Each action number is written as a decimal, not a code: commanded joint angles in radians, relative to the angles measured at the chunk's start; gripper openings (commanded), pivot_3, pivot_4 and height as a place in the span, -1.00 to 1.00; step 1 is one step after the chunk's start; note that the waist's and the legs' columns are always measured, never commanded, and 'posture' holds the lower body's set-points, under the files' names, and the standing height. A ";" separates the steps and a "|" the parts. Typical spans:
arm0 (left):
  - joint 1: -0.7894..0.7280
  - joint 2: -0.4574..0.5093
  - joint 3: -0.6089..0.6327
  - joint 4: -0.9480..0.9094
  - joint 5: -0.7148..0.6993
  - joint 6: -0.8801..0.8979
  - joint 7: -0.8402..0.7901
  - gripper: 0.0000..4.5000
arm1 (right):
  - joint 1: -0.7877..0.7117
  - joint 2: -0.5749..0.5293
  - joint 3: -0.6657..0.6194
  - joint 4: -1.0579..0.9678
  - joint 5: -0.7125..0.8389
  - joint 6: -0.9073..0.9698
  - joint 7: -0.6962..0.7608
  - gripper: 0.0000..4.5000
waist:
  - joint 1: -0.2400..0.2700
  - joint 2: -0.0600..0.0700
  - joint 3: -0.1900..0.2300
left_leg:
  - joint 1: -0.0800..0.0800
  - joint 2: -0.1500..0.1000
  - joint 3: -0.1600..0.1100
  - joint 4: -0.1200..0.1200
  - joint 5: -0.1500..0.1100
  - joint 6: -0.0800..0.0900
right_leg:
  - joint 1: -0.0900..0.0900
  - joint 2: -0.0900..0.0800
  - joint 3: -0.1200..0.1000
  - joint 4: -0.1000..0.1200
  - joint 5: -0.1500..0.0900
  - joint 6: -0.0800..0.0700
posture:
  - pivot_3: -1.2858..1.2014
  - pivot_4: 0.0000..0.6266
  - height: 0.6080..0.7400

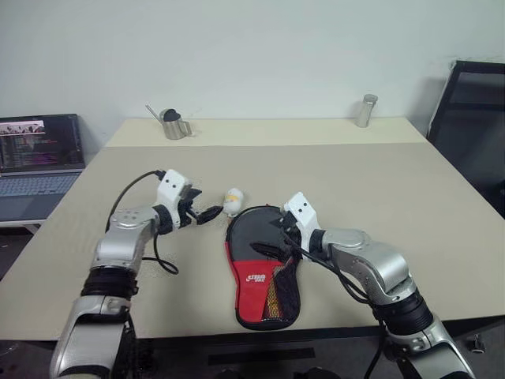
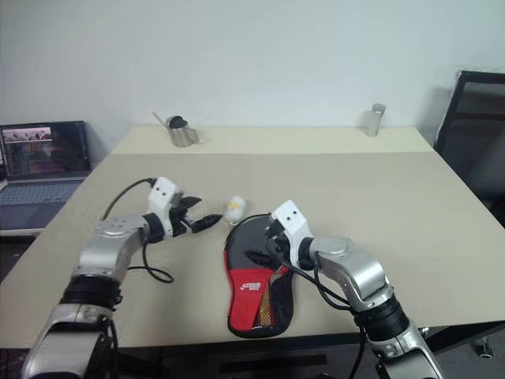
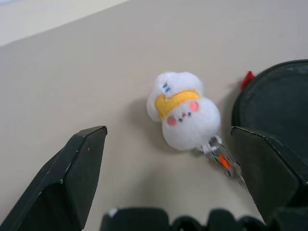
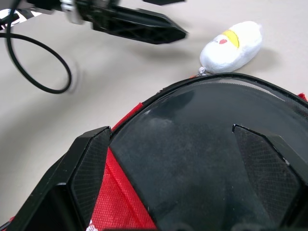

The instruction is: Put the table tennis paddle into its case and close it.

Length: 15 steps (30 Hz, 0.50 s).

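Black front panel of the unzipped case is seen in the head views already lying over the table tennis paddle on the worktop (image 1: 379, 189), while the wrist views show the left hand (image 3: 168, 159), fingers apart, framing a plush zip charm (image 3: 185, 115), and the right hand (image 4: 178, 163) spread empty over the paddle, so closing is judged to remain.

Paddle handle hidden; case and screen partly unreadable

The right gripper (image 1: 272, 237) is covering part of the case (image 1: 260, 284), which is hiding the handle of the table tennis paddle (image 4: 202, 159). The laptop (image 1: 39, 162) is running off the frame's edge, its screen text too small to read. The white logo (image 1: 256, 277) is staying illegible.
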 commanded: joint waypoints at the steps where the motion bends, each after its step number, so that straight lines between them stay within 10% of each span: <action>1: -0.116 -0.035 -0.005 0.156 0.032 -0.045 0.014 1.00 | -0.016 0.016 0.006 -0.017 -0.009 -0.031 0.001 0.98 | -0.001 0.000 0.000 | 0.000 0.000 0.000 0.000 0.000 0.000 | 0.000 0.000 0.000 0.000 0.000 0.000 | 0.03 -0.52 1.00; 15: -0.309 -0.132 0.005 0.583 0.112 -0.105 0.031 1.00 | 0.003 0.056 0.006 -0.042 -0.041 -0.045 -0.038 0.98 | -0.005 -0.001 0.000 | 0.001 0.000 0.001 0.000 0.000 0.000 | -0.001 0.001 0.001 0.001 0.000 0.000 | 0.03 -0.52 1.00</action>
